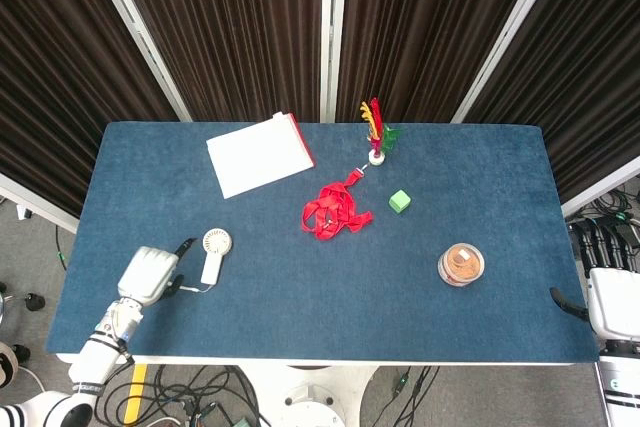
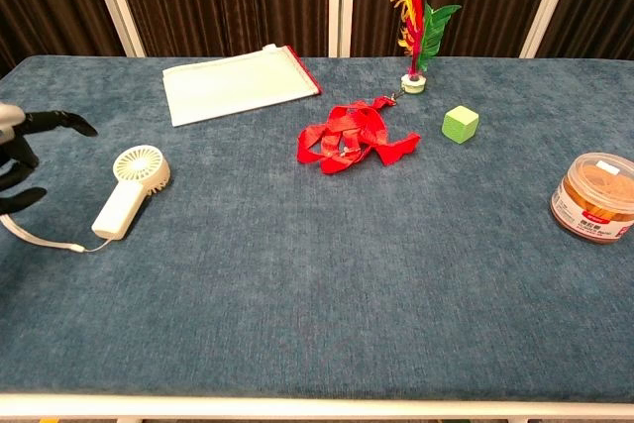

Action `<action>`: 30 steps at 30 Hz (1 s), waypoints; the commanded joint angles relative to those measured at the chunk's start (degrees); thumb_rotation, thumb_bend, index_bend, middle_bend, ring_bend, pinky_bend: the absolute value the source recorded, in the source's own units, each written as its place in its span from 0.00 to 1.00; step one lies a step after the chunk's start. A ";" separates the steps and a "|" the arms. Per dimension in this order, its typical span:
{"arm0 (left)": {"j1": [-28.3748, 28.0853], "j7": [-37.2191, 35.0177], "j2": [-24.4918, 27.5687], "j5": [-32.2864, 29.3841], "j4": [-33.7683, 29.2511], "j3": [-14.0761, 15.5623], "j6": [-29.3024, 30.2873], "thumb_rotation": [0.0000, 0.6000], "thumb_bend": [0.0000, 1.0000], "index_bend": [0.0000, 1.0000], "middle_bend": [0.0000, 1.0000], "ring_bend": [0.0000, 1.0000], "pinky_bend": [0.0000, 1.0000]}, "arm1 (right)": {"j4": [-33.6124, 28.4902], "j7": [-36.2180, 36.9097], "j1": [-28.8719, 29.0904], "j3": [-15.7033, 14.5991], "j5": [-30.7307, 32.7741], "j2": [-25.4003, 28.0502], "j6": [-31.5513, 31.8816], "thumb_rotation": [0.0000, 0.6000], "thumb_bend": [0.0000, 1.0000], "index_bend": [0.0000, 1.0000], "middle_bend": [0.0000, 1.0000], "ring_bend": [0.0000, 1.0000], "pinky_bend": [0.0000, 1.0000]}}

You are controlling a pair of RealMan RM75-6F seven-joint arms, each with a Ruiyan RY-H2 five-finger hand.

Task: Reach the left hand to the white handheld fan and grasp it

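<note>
The white handheld fan [image 1: 213, 252] lies flat on the blue table [image 1: 300, 307] near its left front, round head away from me and handle towards the front edge. In the chest view the fan [image 2: 129, 191] trails a thin white strap to the left. My left hand [image 1: 148, 272] hovers just left of the fan with its fingers spread, holding nothing; a small gap separates it from the handle. Only the dark fingers of the left hand [image 2: 25, 154] show at the chest view's left edge. My right hand [image 1: 607, 287] hangs off the table's right end, empty.
A white pouch with a red edge [image 1: 258, 154] lies at the back left. A red ribbon tangle [image 1: 331, 212], a green cube [image 1: 400, 201] and a feathered shuttlecock [image 1: 376, 132] sit mid-table. A round tub with an orange lid [image 1: 461, 265] stands at the right.
</note>
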 commanded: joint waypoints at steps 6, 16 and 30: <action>4.36 -3.73 2.18 -0.03 1.35 -0.91 7.01 1.00 0.42 0.16 0.80 0.83 0.78 | -0.20 -0.19 -0.04 -0.09 -0.15 -0.02 0.09 1.00 0.08 0.00 0.00 0.00 0.00; 11.88 -14.38 2.88 1.23 7.17 -2.09 17.91 1.00 0.26 0.13 0.31 0.26 0.55 | 0.26 0.79 -0.24 -0.14 -0.40 -0.21 0.40 1.00 0.08 0.00 0.00 0.00 0.00; 16.03 -17.69 7.86 1.81 5.08 -1.93 19.82 1.00 0.06 0.11 0.00 0.00 0.14 | 1.54 1.89 -1.05 -1.16 -2.34 -1.37 1.72 1.00 0.08 0.00 0.00 0.00 0.00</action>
